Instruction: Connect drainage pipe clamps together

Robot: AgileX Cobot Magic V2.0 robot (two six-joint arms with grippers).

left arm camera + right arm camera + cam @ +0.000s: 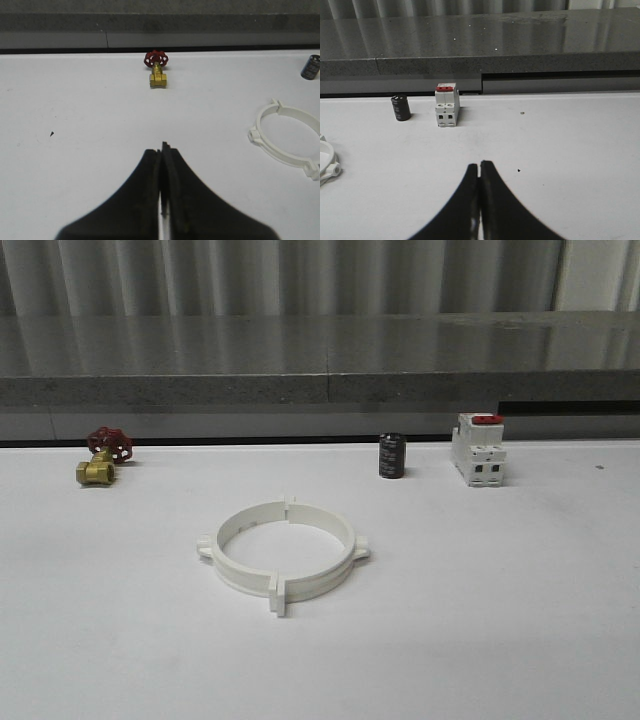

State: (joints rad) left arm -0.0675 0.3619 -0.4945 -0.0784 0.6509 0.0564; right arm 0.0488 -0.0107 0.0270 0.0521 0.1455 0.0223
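Left gripper: jaws closed together, nothing held, above bare table. Right gripper: jaws closed together, nothing held. Drainage pipe clamps: joined as one ring, flat at table centre. Rear edge: brass valve left; black cylinder, white switch right.

Front view looked level toward twelve o'clock over the table; both wrist views sat low, sharing its far edge.
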